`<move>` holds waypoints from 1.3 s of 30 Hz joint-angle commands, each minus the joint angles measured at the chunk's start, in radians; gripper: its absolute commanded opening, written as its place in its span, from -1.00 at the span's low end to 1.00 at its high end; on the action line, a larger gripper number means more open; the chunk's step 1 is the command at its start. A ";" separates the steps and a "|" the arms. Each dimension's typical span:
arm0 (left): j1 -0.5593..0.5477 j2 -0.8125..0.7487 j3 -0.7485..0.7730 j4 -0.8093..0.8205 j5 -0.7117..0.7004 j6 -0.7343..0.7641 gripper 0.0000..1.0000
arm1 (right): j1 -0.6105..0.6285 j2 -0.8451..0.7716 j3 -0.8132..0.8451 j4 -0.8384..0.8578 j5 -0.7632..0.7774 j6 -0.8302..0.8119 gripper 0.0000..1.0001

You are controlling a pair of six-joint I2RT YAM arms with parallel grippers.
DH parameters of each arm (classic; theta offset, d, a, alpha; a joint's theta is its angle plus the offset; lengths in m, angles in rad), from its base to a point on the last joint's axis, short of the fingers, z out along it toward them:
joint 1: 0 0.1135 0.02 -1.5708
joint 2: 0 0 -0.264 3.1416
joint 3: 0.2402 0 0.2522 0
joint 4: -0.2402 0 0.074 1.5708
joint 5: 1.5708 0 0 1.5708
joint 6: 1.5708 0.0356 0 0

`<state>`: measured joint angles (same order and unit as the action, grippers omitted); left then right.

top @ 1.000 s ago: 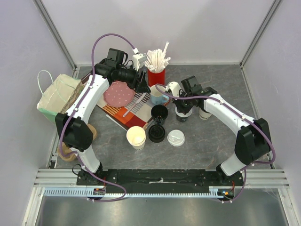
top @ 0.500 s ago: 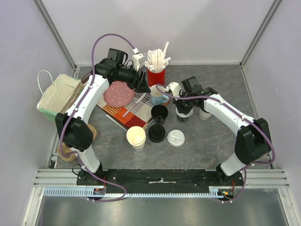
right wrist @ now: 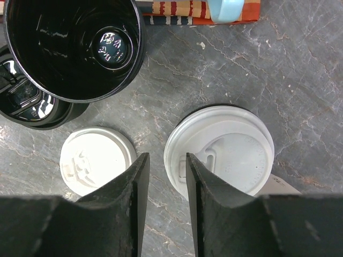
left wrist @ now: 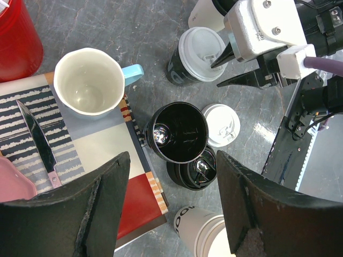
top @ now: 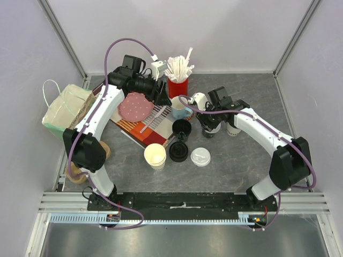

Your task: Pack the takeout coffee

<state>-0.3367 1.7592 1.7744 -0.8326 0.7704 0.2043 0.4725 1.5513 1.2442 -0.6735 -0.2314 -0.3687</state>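
Loose white lid (top: 201, 156): lies flat on the table nearest the arm bases, beside a glossy black lid (top: 178, 151); nothing touches it.
Black mug (left wrist: 179, 131): upright and empty just behind those two lids; not part of the order.
Right gripper (right wrist: 166, 160): the change is here; its fingers were pressed together a second ago and now stand a narrow slot apart, holding nothing; the wrist has hardly shifted in the overhead view.
White-lidded cup (right wrist: 220, 150): upright on the table directly below that gripper; one finger (right wrist: 203, 198) overlaps the lid's left rim in the wrist view; the lid looks seated all round.
Meaning: the closed fingers sat over this lid, so a press-down on it seems finished, and the gripper is probably opening to take the cup; the slot is much narrower than the cup, so it would have to widen and come down around the body before any lift.
Second cup (top: 233, 128): just right of the first, pale-walled and dark on top, apparently lidded in black; untouched.
Paper bag (top: 67, 110): at the table's left edge, well apart from both cups; neither cup is packed, so most of the job remains.
Left gripper (left wrist: 171, 160): farthest back; fingers spread wide and empty, hanging above the striped placemat, with the blue mug (left wrist: 88, 80) beside it.
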 commanded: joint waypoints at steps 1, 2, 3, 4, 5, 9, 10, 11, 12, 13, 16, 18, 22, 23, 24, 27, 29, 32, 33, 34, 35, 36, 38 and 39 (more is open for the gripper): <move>0.005 -0.024 0.017 0.003 0.038 0.017 0.44 | -0.003 -0.042 0.006 0.015 -0.017 0.004 -0.14; 0.005 -0.024 0.019 0.003 0.038 0.017 0.44 | -0.003 -0.042 0.004 0.014 -0.013 0.002 -0.14; 0.005 -0.023 0.019 0.003 0.038 0.015 0.44 | -0.005 -0.042 0.003 0.014 -0.013 0.001 -0.14; 0.005 -0.023 0.019 0.003 0.038 0.017 0.44 | -0.005 -0.042 0.003 0.014 -0.014 0.001 -0.11; 0.005 -0.021 0.019 0.003 0.038 0.015 0.44 | -0.005 -0.039 0.001 0.014 -0.014 0.001 -0.12; 0.005 -0.021 0.019 0.003 0.040 0.015 0.44 | -0.005 -0.030 0.012 0.014 -0.020 0.001 -0.11; 0.005 -0.020 0.020 0.003 0.040 0.015 0.44 | -0.005 -0.027 0.017 0.014 -0.020 0.002 -0.10; 0.005 -0.018 0.020 0.003 0.043 0.017 0.44 | -0.005 -0.025 0.026 0.014 -0.020 0.005 -0.08; 0.005 -0.018 0.023 0.003 0.041 0.015 0.44 | -0.003 -0.025 0.032 0.012 -0.022 0.007 -0.07; 0.005 -0.020 0.023 0.003 0.044 0.015 0.44 | -0.005 -0.026 0.040 0.011 -0.031 0.016 -0.02; 0.004 -0.014 0.029 0.003 0.056 0.009 0.43 | -0.005 -0.045 0.081 0.020 -0.037 0.042 0.10; 0.002 -0.003 0.040 0.003 0.066 -0.005 0.40 | -0.008 -0.066 0.104 0.034 -0.014 0.080 0.11; -0.010 0.014 0.063 0.003 0.072 -0.019 0.23 | -0.031 -0.102 0.101 0.083 0.053 0.169 0.00; -0.015 0.016 0.069 0.003 0.072 -0.022 0.21 | -0.046 -0.108 0.087 0.084 0.075 0.188 -0.06; -0.024 0.022 0.071 0.004 0.073 -0.028 0.19 | -0.052 -0.109 0.075 0.089 0.082 0.224 -0.11; -0.065 0.036 0.068 0.009 0.067 -0.039 0.16 | -0.064 -0.111 0.009 0.110 0.135 0.289 -0.41; -0.093 0.052 0.066 0.021 0.056 -0.045 0.13 | -0.078 -0.120 -0.041 0.132 0.138 0.319 -0.58; -0.156 0.086 0.066 0.067 0.046 -0.069 0.02 | -0.095 -0.151 -0.098 0.196 0.139 0.372 -0.74; -0.183 0.097 0.068 0.082 0.031 -0.089 -0.03 | -0.100 -0.157 -0.109 0.213 0.139 0.399 -0.79; -0.197 0.111 0.082 0.095 0.024 -0.103 -0.21 | -0.104 -0.166 -0.118 0.244 0.139 0.425 -0.90; -0.209 0.147 0.094 0.113 0.018 -0.112 -0.32 | -0.112 -0.169 -0.138 0.259 0.136 0.435 -0.94; -0.229 0.166 0.103 0.122 0.012 -0.138 -0.41 | -0.117 -0.172 -0.149 0.288 0.130 0.444 -1.00; -0.249 0.224 0.134 0.148 0.010 -0.175 -0.63 | -0.126 -0.178 -0.181 0.317 0.115 0.470 -1.00; -0.268 0.246 0.143 0.158 0.009 -0.195 -0.68 | -0.130 -0.178 -0.190 0.343 0.103 0.476 -1.00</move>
<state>-0.5663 1.9247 1.8492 -0.7624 0.7883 0.1139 0.3595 1.4216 1.0863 -0.4740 -0.1127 0.0227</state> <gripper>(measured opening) 0.207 0.007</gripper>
